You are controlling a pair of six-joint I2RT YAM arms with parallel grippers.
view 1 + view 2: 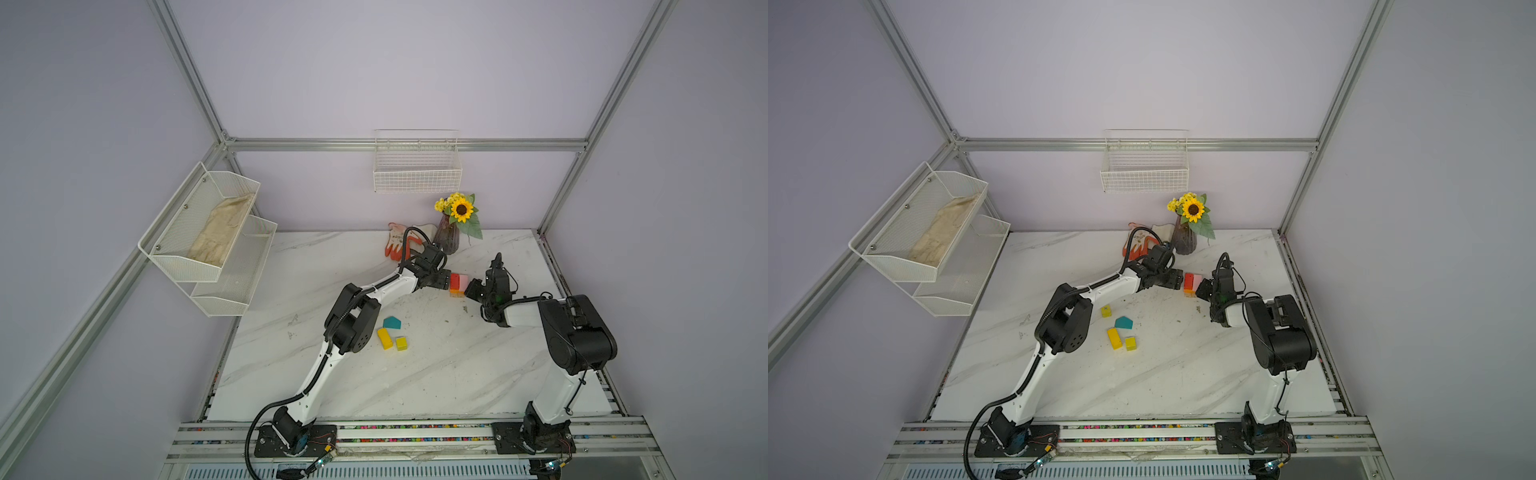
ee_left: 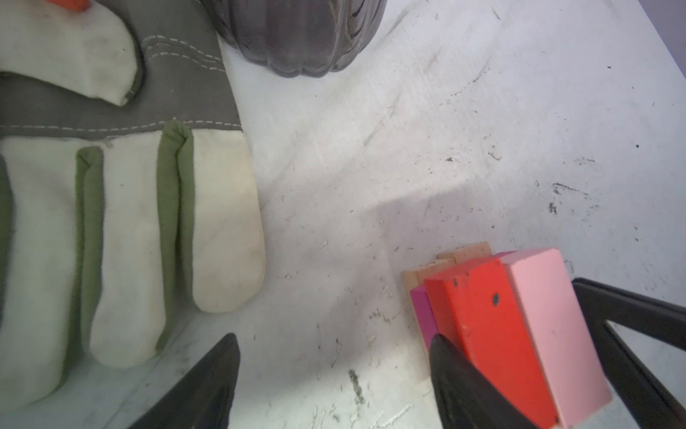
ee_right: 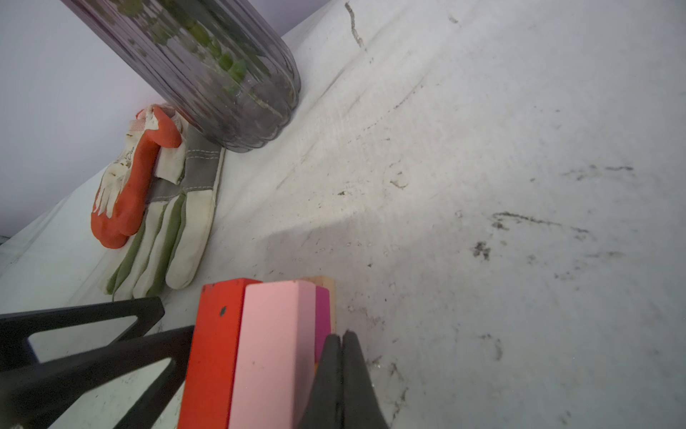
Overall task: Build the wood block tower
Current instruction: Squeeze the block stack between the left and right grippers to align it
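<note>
Left wrist view shows the tower point(image 2: 493, 334) only in part. A red block point(image 2: 482, 327) and a pink block point(image 2: 549, 315) lie flat side by side on a magenta piece point(image 2: 421, 308) and tan pieces point(image 2: 464, 254), which hide whatever lies lower. In both top views the tower stands toward the back of the marble tabletop point(image 1: 436, 374), just in front of the dark vase point(image 1: 446, 241) and between the two arms, with an orange layer point(image 1: 456, 293) at its foot.

The left fingers point(image 1: 445, 279) are spread wide with only bare tabletop between them. One finger point(image 2: 464, 386) sits right beside the red block, and I cannot tell whether it touches. The right fingers point(image 3: 341, 345) are pressed fully together and hold nothing. Their tips are just beside the pink and magenta side, where the tower runs off the frame edge.

Loose wood blocks lie well apart from the tower, near the left arm's elbow point(image 1: 353, 320): a teal pentagon point(image 1: 392, 322), a yellow bar point(image 1: 385, 338) and a yellow cube point(image 1: 401, 343). A second yellow cube point(image 1: 1106, 310) shows in a top view; elsewhere the elbow hides it. Dark marks on the orange glove point(image 3: 126, 193) are too small to read.
</note>
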